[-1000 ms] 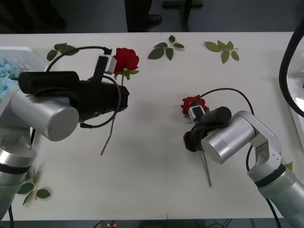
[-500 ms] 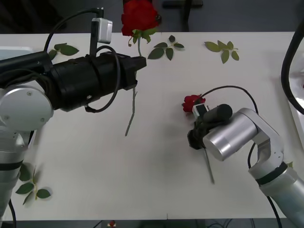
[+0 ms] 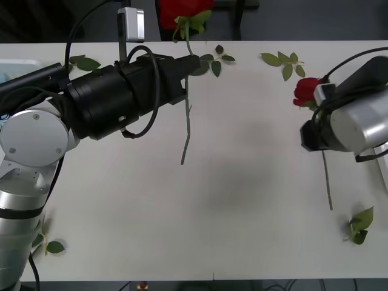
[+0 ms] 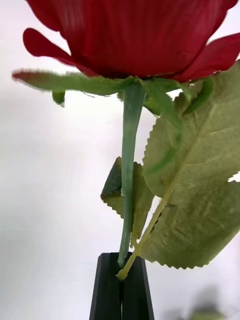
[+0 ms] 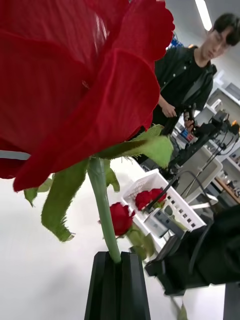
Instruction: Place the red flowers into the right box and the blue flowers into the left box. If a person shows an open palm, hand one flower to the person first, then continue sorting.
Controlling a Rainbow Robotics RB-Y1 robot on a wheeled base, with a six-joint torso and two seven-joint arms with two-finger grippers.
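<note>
Right hand (image 3: 310,134) at right edge, clamped on a red rose (image 3: 307,91), stem hanging down-frame; right box (image 5: 167,197) nearest it. Left hand (image 3: 188,63) top centre, gripping another rose (image 3: 185,9).

The left gripper (image 3: 189,60) has risen and swung toward twelve o'clock, carrying its red rose (image 3: 185,11) off the table until the bloom crosses the far edge. The right gripper (image 3: 310,134) has lifted its own rose (image 3: 306,91) from the table's middle and moved it toward three o'clock, stem hanging.
</note>
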